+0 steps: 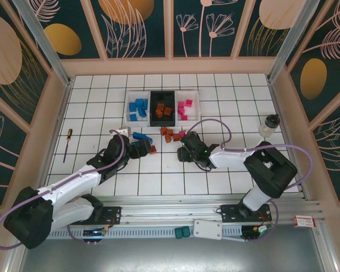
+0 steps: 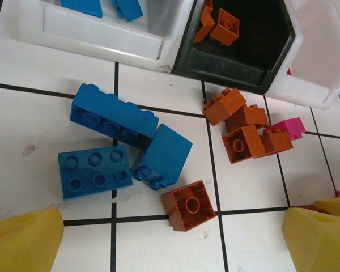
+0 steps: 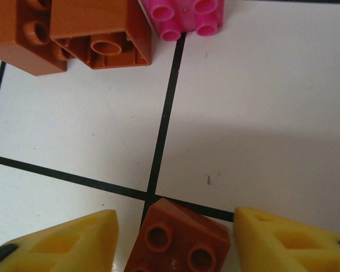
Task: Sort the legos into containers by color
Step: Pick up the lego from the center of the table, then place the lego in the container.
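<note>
My right gripper [image 3: 177, 218] has its yellow fingers [image 3: 73, 241] set close on either side of one orange-brown brick [image 3: 180, 241]. I judge they are still closing on it, low over the tile, ready to grip it. Past it at 11 o'clock lie two more orange-brown bricks [image 3: 96, 31], with a pink brick [image 3: 187, 14] at 12. That makes the brick in the claw the nearest of the pile, which is why I take it first.

From above, the black bin [image 1: 152, 107] that takes this colour sits at 11 o'clock from the claw. It stands between the white bin of blues [image 1: 127, 106] and the white bin of pinks [image 1: 197, 105].

My left gripper [image 2: 173, 221] hangs spread wide and empty. A lone orange-brown square brick [image 2: 188, 205] lies just ahead at 12. Three blue bricks [image 2: 113, 116] lie at 11, and I reckon those are this arm's share.
</note>
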Robot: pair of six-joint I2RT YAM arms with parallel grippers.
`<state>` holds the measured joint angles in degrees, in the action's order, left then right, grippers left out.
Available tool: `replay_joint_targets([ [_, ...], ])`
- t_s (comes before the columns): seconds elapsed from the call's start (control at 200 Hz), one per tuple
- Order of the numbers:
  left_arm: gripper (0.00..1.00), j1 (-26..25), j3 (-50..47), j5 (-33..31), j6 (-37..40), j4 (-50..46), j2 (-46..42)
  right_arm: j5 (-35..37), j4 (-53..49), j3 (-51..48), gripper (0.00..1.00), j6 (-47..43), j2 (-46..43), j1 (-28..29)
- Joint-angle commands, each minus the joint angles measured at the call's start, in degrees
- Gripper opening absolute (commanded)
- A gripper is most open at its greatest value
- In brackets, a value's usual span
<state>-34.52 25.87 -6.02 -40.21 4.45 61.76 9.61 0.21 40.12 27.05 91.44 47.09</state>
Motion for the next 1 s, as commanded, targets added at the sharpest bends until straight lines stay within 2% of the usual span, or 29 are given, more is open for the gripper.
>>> replay_joint_targets([
  [0.0,0.99,0.1,1.4,0.0,-0.3,-0.4,-1.4,1.6,0.9,1.5,0.49,-0.3,1.2,0.9],
  [0.18,0.99,0.0,2.3,-1.1,0.7,-2.5,-2.2,-0.7,3.0,2.8,0.29,-3.5,-1.9,1.0],
  [0.295,0.99,0.0,3.0,-3.2,1.9,-4.5,-3.5,-2.9,5.0,6.3,0.24,-6.9,-5.7,0.8],
  [0.46,0.99,0.1,3.1,-3.2,2.9,-5.3,-5.1,-7.0,6.5,16.7,0.23,-9.7,-1.9,-2.0],
  [0.656,0.99,0.1,2.9,-2.8,3.2,-6.7,-5.4,-8.4,8.6,31.5,0.23,-11.1,11.5,-5.5],
  [0.876,0.99,0.1,2.0,-2.3,2.8,-7.5,-5.7,-6.1,3.5,48.9,0.26,-11.6,26.8,-8.2],
  [0.936,0.99,0.0,1.7,-2.0,2.7,-7.5,-5.9,-6.2,2.2,53.0,0.28,-11.3,29.8,-8.7],
  [0.996,0.99,0.1,1.5,-1.5,2.8,-7.6,-5.9,-6.6,1.1,56.0,0.37,-10.8,32.0,-9.2],
])
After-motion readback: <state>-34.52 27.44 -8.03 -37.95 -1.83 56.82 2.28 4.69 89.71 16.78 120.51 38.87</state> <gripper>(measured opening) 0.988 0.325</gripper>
